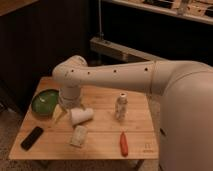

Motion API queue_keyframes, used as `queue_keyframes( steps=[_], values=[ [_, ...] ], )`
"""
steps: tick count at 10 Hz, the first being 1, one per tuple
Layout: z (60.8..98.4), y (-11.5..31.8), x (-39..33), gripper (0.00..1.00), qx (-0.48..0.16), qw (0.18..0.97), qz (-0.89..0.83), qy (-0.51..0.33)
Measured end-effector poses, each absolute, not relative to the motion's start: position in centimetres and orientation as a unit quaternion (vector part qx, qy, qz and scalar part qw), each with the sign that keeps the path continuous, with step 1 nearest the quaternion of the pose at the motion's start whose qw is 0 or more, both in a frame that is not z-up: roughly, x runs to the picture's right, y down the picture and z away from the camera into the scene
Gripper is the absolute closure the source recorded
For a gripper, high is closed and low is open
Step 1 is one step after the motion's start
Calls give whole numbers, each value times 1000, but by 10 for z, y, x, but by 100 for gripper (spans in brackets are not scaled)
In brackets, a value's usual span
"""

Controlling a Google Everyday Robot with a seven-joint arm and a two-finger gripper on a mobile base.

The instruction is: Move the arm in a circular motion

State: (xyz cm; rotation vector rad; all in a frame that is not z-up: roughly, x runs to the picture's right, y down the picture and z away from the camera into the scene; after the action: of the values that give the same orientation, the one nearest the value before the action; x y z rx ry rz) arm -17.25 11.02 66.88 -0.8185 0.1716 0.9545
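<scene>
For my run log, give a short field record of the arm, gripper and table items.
arm: reaches from the right over the table, elbow bent down at left
gripper: well above the table, beside the bowl
bowl: green, left rear
bottle: white, upright, centre right
phone: black, front left
red vegetable: front right

Cream arm (pixel 117 77) stretched horiz., then bent straight down; gripper (pixel 69 111) at its end, pointing almost straight down.
</scene>
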Motion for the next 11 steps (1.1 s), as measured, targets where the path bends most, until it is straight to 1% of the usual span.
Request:
queue_keyframes(
  steps=[4, 6, 7, 9, 11],
  values=[
    [671, 100, -175, 20, -375, 808, 449, 73],
    [679, 80, -179, 20, -365, 809, 457, 59],
    [687, 66, -176, 20, -359, 811, 459, 53],
    [715, 17, -166, 20, -346, 815, 463, 37],
    [740, -22, -153, 20, -336, 816, 469, 30]
  ],
)
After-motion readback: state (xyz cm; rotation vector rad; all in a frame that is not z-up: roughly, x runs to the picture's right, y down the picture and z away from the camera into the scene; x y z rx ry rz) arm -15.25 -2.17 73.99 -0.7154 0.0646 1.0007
